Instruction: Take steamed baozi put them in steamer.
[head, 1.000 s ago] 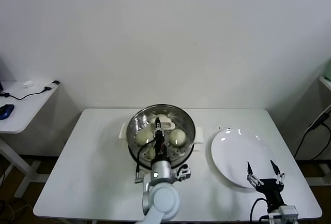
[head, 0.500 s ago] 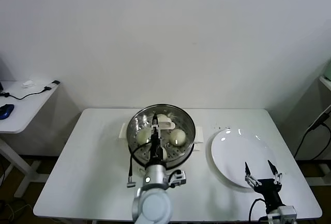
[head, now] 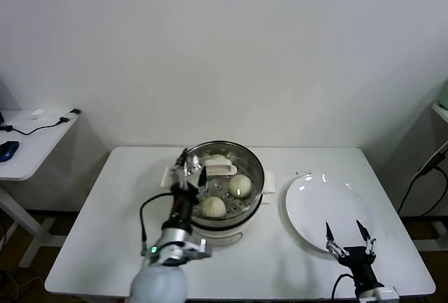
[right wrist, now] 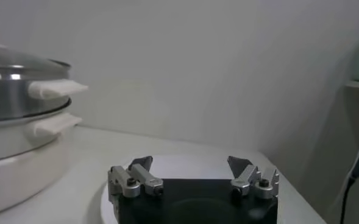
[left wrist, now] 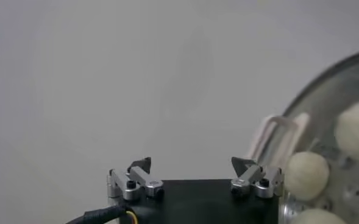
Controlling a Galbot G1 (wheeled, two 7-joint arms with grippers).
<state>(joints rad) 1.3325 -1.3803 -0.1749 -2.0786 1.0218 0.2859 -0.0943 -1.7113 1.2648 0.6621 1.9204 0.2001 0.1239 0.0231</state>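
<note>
The steamer is a shiny steel pot on a white base at the table's middle. Cream-white baozi lie on its perforated tray, one at the right, one at the front and one at the back. My left gripper hangs open and empty over the pot's left rim. In the left wrist view the left gripper holds nothing, with the baozi and the steamer's handle off to one side. My right gripper is open and empty at the plate's front edge; the right wrist view shows the right gripper the same way.
A flat white plate lies bare to the right of the steamer. The steamer fills one side of the right wrist view. A white side table with cables stands at the far left. A white wall rises behind the table.
My left gripper has opened, let go of the handle of the steamer's lid, and moved up and left to the pot's left rim. The right gripper drifted slightly toward the table's front.
</note>
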